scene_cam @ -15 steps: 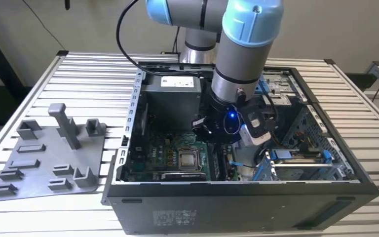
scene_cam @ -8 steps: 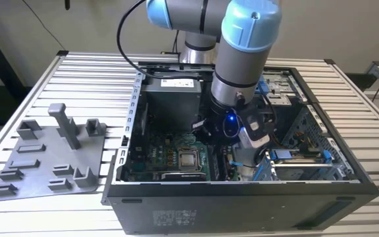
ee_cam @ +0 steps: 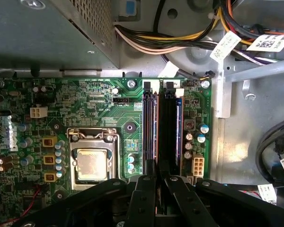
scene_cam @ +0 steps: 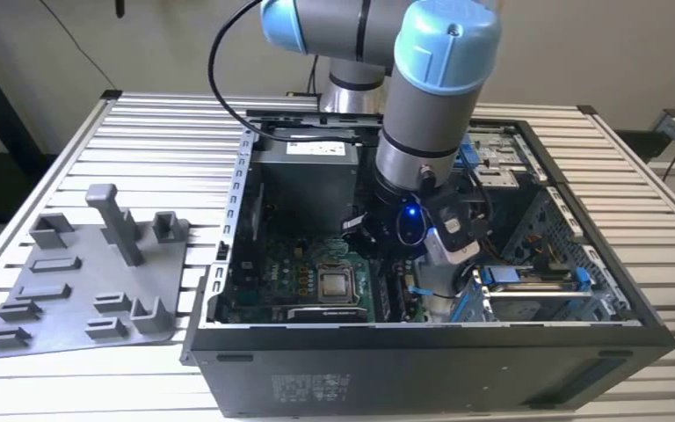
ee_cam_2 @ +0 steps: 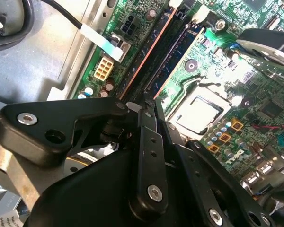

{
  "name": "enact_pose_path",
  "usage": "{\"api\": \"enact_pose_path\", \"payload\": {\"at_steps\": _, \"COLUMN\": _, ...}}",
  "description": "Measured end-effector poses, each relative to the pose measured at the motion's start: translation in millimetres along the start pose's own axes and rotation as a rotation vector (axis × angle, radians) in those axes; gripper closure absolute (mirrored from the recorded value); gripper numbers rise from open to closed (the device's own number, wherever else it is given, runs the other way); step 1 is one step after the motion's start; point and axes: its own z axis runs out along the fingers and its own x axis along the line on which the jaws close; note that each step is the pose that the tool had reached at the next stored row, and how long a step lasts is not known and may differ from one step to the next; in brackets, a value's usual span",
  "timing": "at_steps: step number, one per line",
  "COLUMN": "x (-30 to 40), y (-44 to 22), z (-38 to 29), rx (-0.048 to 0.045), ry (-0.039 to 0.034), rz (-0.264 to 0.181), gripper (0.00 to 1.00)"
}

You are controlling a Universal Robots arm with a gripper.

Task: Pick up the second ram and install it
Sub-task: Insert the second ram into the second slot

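The open computer case (scene_cam: 431, 352) sits on the slatted tabletop (scene_cam: 103, 114), with the arm reaching down inside over the motherboard (ee_cam: 85, 104). This looks like the install step — seating would call for a straight, even press along the slot. The second ram (ee_cam: 162, 137) stands on edge in the memory slots (ee_cam: 151, 127) beside the processor socket (ee_cam: 91, 163), directly under the hand (ee_cam: 157, 189). The hand's fingers (ee_cam: 143, 198) are drawn close around the stick's near end — whether they actually clamp it, I cannot tell.
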Motion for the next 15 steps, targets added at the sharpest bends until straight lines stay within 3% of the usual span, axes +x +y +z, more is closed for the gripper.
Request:
{"api": "enact_pose_path", "payload": {"at_steps": 6, "x": 0.0, "y": 0.0, "z": 0.2, "rx": -0.0001, "ry": 0.0, "rz": 0.0, "gripper": 0.86}}
{"api": "enact_pose_path", "payload": {"at_steps": 8, "x": 0.0, "y": 0.0, "z": 0.2, "rx": -0.0001, "ry": 0.0, "rz": 0.0, "gripper": 0.78}}
{"api": "enact_pose_path", "payload": {"at_steps": 11, "x": 0.1, "y": 0.0, "z": -0.9, "rx": -0.0005, "ry": -0.0001, "rz": 0.0, "gripper": 0.78}}
{"api": "enact_pose_path", "payload": {"at_steps": 15, "x": 0.3, "y": -0.1, "z": -17.1, "rx": -0.001, "ry": -0.0001, "rz": 0.004, "gripper": 0.78}}
